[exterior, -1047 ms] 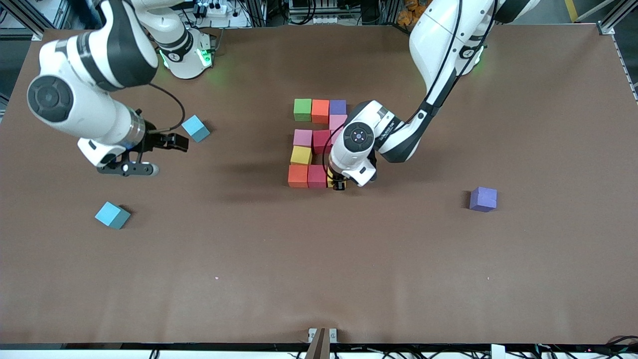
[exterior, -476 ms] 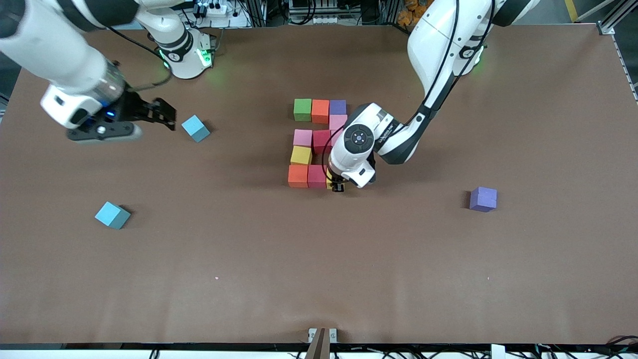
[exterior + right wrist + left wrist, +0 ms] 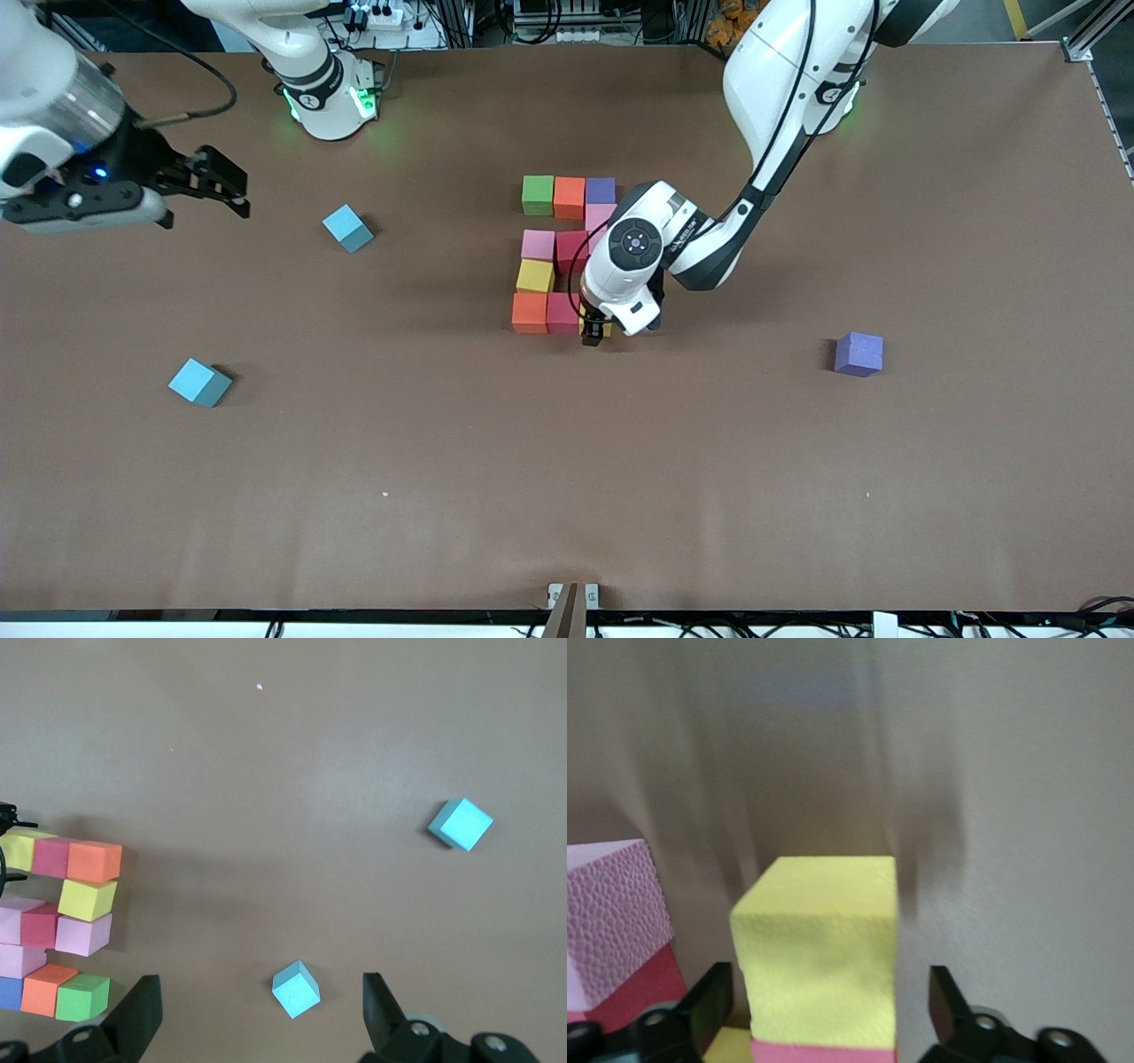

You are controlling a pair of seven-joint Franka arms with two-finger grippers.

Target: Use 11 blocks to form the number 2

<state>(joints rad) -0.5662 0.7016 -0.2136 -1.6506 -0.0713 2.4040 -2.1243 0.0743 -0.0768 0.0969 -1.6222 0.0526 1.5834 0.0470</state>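
Note:
The blocks lie close together mid-table: green (image 3: 538, 194), orange (image 3: 569, 197), purple (image 3: 601, 190), pink (image 3: 601, 217), pink (image 3: 538, 245), red (image 3: 571, 250), yellow (image 3: 535, 276), orange (image 3: 529, 313) and red (image 3: 563, 313). Another yellow block (image 3: 819, 948) sits on the table beside that nearer red one. My left gripper (image 3: 595, 332) is low around it, open, with a gap on each side (image 3: 828, 1014). My right gripper (image 3: 221, 188) hangs open and empty, high over the right arm's end of the table (image 3: 261, 1010).
Two light-blue cubes (image 3: 347, 228) (image 3: 200, 382) lie loose toward the right arm's end. A lone purple cube (image 3: 858, 354) sits toward the left arm's end. The left forearm (image 3: 700, 244) hangs over the pattern and hides part of it.
My left gripper has opened and let go of the yellow block. The right arm has swung up and away toward its own end of the table.

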